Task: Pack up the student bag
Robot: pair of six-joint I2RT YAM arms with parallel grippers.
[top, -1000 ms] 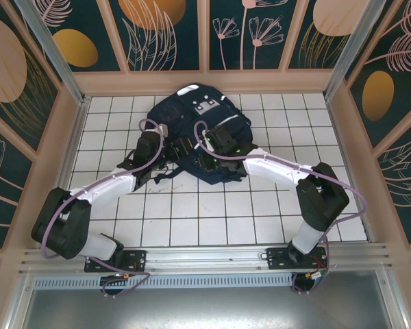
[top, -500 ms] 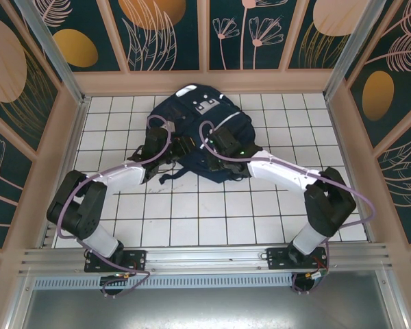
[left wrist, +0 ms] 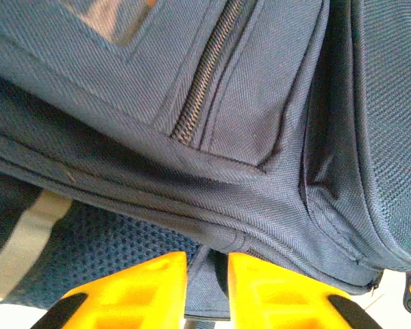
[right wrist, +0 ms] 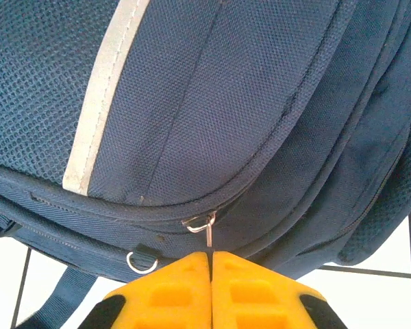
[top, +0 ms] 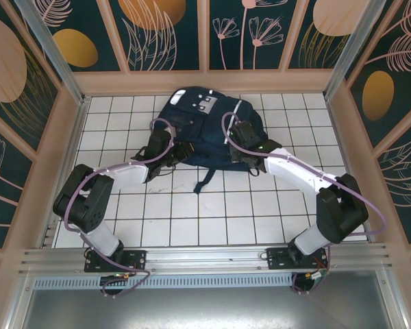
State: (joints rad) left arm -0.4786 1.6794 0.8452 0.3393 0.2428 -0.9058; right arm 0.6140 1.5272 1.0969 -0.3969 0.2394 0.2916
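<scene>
Navy woven cloth is showing close up in both wrist views, while the top view is taking in the whole bag [top: 205,127], lying flat at the far middle of the white-tiled counter [top: 192,219] with its grey patches toward the back wall. The right wrist view is giving what the arm is covering from above. There the right fingers [right wrist: 195,284] are pressing together on a thin metal zip pull [right wrist: 209,236] hanging from a slider on the bag's curved seam. A small ring [right wrist: 142,261] is sitting just beside it, and a pale stripe [right wrist: 103,89] is running up the mesh panel. The left wrist view is showing the left fingers [left wrist: 161,281] standing a narrow gap apart at the bag's edge, below a closed zip [left wrist: 202,82]. Cloth is lying in that gap, but I cannot tell whether they are pinching it. From above, both arms are reaching over the bag's near corners, and a loose strap [top: 204,179] is trailing toward the bases.
</scene>
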